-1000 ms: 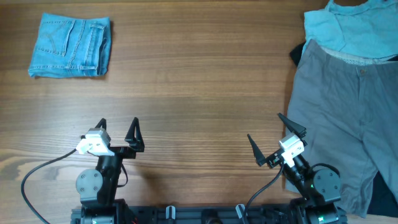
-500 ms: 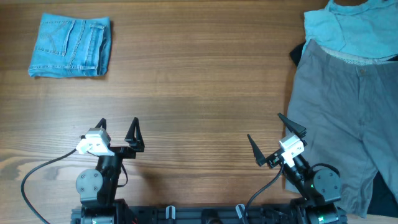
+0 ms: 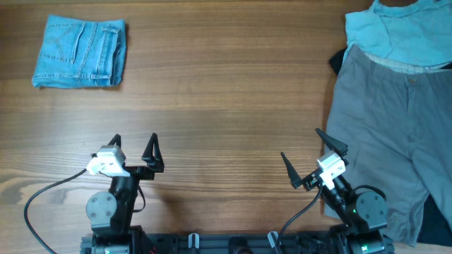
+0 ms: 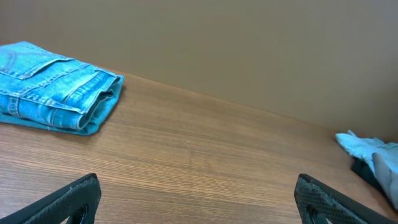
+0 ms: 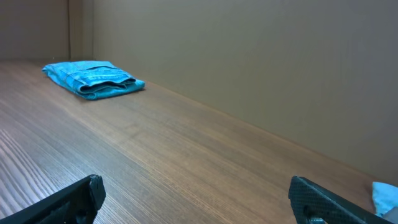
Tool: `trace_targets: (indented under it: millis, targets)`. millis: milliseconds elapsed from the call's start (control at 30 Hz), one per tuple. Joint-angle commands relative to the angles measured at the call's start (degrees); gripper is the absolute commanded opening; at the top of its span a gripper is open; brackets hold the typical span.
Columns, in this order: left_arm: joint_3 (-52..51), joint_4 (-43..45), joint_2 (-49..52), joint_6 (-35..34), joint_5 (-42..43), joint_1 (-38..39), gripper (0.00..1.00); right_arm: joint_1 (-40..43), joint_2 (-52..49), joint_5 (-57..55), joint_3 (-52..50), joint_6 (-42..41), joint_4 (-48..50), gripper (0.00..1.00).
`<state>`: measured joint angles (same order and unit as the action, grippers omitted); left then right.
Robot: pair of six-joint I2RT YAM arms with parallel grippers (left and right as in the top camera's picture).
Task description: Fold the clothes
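Observation:
Large grey-khaki shorts (image 3: 395, 134) lie spread flat at the right of the table, waistband toward the far edge, with a pale blue garment (image 3: 395, 32) lying over their top. Folded blue denim shorts (image 3: 79, 52) sit at the far left; they also show in the left wrist view (image 4: 53, 93) and the right wrist view (image 5: 93, 79). My left gripper (image 3: 134, 141) is open and empty at the near left. My right gripper (image 3: 311, 152) is open and empty, just left of the grey shorts' near edge.
A dark garment (image 3: 339, 60) peeks out from under the grey shorts at their left edge and shows again at the near right corner (image 3: 436, 222). The wooden table (image 3: 226, 106) ends at a plain brown wall (image 4: 249, 43).

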<state>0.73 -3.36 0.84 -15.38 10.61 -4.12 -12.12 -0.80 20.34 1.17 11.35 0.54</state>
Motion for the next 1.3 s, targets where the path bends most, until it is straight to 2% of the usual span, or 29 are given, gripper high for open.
trace_targets:
  millis: [0,267,367,467,633,733,867,1100,1200,1267]
  targets:
    - [-0.4,0.2,0.1,-3.4,1.4,0.3,1.0,-0.2,-0.3,0.3,-0.5,-1.0,0.8,1.0]
    - [-0.4,1.2,0.1,-2.9,1.4,0.3,1.0,-0.2,-0.3,0.7,1.2,-7.4,1.8,1.0]
    - [0.5,2.6,0.1,-2.9,1.6,0.3,1.0,-0.2,-1.0,0.0,4.1,-8.1,-0.2,1.0]
    - [3.3,2.3,0.2,-2.9,1.6,0.3,1.0,-0.2,-3.3,-1.8,7.4,-12.3,-3.3,1.0]
    - [11.2,-6.8,3.4,-2.9,1.7,0.3,1.0,-0.2,-14.5,-2.9,14.6,-14.3,-5.9,1.0]
    - [17.4,-15.0,8.5,-3.0,0.9,0.3,1.0,-0.2,-25.4,-2.9,21.2,-14.3,-7.8,1.0]
    - [27.2,-23.2,19.0,-2.9,-1.4,0.3,1.0,-0.2,-42.0,-2.9,34.9,-13.2,-17.5,1.0]
    - [49.9,-34.7,45.6,-1.5,-3.2,0.3,1.0,-0.2,-69.1,-2.4,67.2,0.9,-43.6,1.0]
    - [59.6,-43.2,56.6,-1.6,-3.2,0.3,1.0,-0.2,-76.1,1.9,76.3,-4.9,-51.1,1.0]
    - [65.1,-48.3,62.9,-1.5,-3.0,0.3,1.0,-0.2,-78.7,2.7,78.5,-9.3,-54.3,0.99]
